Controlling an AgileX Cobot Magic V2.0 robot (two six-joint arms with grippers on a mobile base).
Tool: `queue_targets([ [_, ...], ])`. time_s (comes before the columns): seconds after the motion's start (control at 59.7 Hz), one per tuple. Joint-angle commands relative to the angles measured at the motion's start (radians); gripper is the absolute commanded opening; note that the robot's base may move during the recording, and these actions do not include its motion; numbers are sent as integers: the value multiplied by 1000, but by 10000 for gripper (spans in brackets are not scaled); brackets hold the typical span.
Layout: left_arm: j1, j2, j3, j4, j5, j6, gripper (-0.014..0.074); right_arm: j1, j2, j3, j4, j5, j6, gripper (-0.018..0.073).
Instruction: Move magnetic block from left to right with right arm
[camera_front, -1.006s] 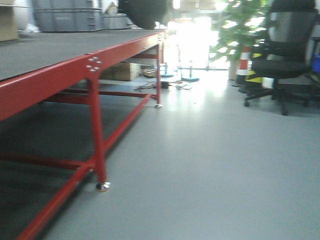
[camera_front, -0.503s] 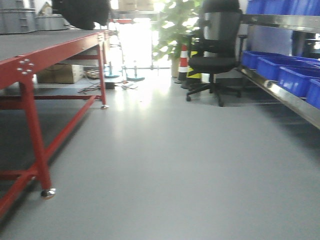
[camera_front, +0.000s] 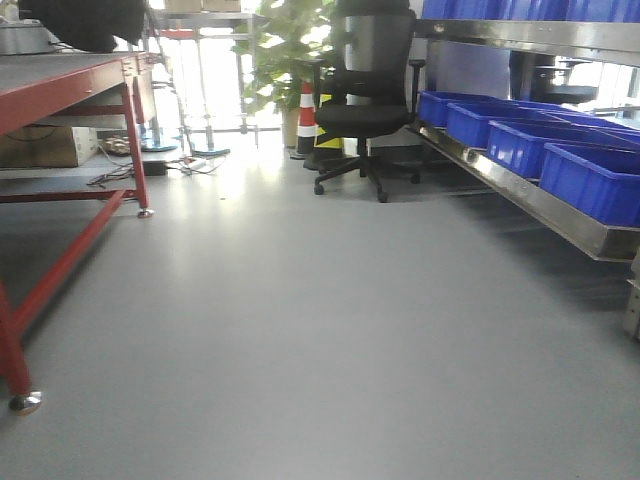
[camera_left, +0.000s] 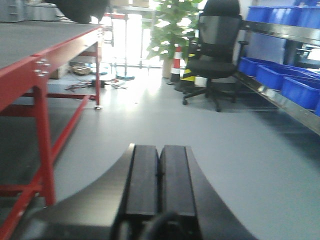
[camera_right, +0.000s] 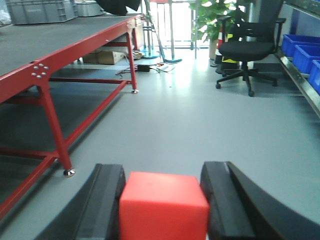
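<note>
Block: the red block (camera_right: 163, 212) sits at 6 o'clock in the right wrist view, low in the picture and raised above the floor (camera_right: 190, 120).
Right gripper: the right gripper (camera_right: 161, 175) is clamped on the block. One finger (camera_right: 107, 200) presses its side at 9 o'clock and the other finger presses at 3 o'clock.
Long axis: there is none, because it is a cube (so I need no turning of the wrist for it).
Left gripper: the left gripper (camera_left: 160, 150) has its two fingers (camera_left: 142, 180) pressed flat together with nothing between them.
Nearer arm: the right one, as the task asks. The left has no part in this.
Table: the red table (camera_right: 75, 35) lies at 10 o'clock from the block, well apart. In the front view it is at 9 o'clock.
Right side: in the front view the blue bins (camera_front: 590, 180) are at 3 o'clock and a chair (camera_front: 365, 110) is at 12 o'clock.
Next move, my judgement: the carrying goes toward 3 o'clock, but I see no place for putting down in these views.
Risk, my judgement: I see mainly the near face of the block, so I cannot tell how deep the hold is.
</note>
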Motion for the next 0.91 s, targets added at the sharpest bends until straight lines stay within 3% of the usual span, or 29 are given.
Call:
queue_targets([
  [0.0, -22, -15, 8, 0, -91, -7, -116, -4, 22, -26, -23, -85, -9, 229],
  [0.402, 61, -15, 8, 0, -91, -7, -116, -4, 22, -26, -23, -85, -9, 229],
  [0.888, 61, -15, 8, 0, -91, -7, -116, -4, 22, -26, -23, -84, -9, 229],
])
